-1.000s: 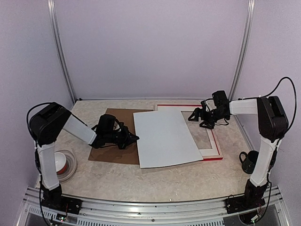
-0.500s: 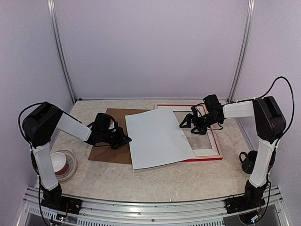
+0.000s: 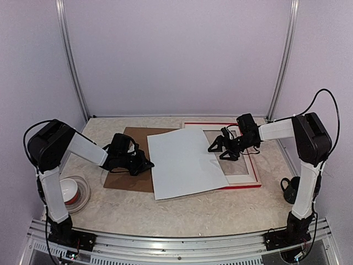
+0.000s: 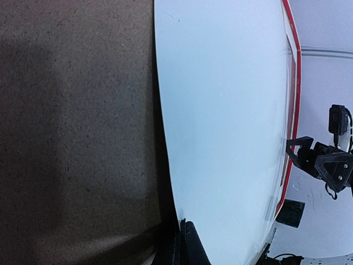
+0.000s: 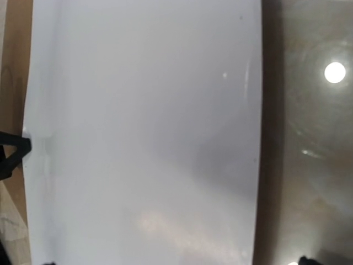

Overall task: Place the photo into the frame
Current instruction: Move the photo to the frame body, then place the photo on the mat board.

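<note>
On the table (image 3: 220, 212), left end effector (image 3: 149, 164) pinches the photo (image 3: 185, 163).

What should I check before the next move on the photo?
1. Left gripper at the photo's left edge: ok; grip cannot tell.
2. Right gripper at its right edge: ok; open, not gripping.
3. Photo square with the frame: not ok, skewed.
4. Photo inside frame: not ok, partly over the board.
5. Frame flat on the table: ok.
</note>
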Available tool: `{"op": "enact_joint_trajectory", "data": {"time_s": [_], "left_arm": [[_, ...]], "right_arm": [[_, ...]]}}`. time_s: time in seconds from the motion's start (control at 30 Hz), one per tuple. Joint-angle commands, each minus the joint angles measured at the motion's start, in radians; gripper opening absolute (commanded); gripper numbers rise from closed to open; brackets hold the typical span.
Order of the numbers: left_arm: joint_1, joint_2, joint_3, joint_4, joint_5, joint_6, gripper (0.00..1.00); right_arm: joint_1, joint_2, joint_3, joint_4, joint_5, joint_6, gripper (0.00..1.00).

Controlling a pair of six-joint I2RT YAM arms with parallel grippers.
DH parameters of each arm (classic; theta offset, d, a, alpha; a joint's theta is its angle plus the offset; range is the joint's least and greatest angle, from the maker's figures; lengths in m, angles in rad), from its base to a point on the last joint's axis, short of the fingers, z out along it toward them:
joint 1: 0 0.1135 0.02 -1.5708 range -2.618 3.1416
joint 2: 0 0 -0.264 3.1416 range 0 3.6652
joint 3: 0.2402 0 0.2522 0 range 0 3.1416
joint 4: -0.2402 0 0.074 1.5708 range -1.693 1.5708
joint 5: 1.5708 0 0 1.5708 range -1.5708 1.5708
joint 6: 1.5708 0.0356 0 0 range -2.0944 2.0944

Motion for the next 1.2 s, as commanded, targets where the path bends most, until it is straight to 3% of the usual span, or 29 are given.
{"op": "enact_joint_trajectory", "data": {"time_s": [0.0, 1.0, 1.17], "left_arm": [[0.006, 0.034, -0.008, -0.026, -0.014, 0.018, 0.00], [0.004, 0.017, -0.018, -0.008, -0.011, 0.004, 0.00], [0.003, 0.018, -0.014, -0.009, -0.008, 0.004, 0.00]], "right_arm": [[0.014, 0.017, -0.008, 0.058, -0.066, 0.033, 0.93], [0.018, 0.052, -0.042, 0.084, -0.079, 0.065, 0.89], [0.018, 0.052, -0.042, 0.112, -0.131, 0.075, 0.81]]}}
